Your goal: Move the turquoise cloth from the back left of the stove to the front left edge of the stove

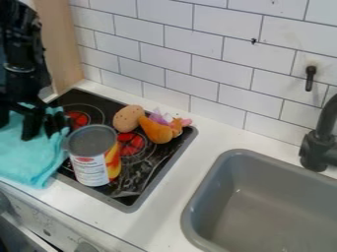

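- You're having the gripper (41, 125) hanging at the left edge of the cooktop (150, 170), right over the teal cloth (18, 155).
- Jaws: they're sitting wide, but can't tell if they're pinching any cloth; be checking that before lifting.
- Cloth is lying rumpled, overlapping the cooktop's left side, nearest thing to your jaws.
- Can (91, 170) is standing upright on the cooktop's near-left part, just beside the cloth; probably worth giving it room, since a sideways sweep could be knocking it.
- Brown potato-like toy (126, 119) is resting on the cooktop's far part, with the orange drumstick-like toy (156, 131) beside it and a purple item (158, 117) behind.
- Sink (240, 156) is sitting in the bench (178, 184), right of the cooktop.
- If gripping cloth, you're best aiming for a raised fold, closing gently, then lifting straight up from the cooktop's edge; flat fabric is likely slipping, and a loose corner could be dragging against the can.
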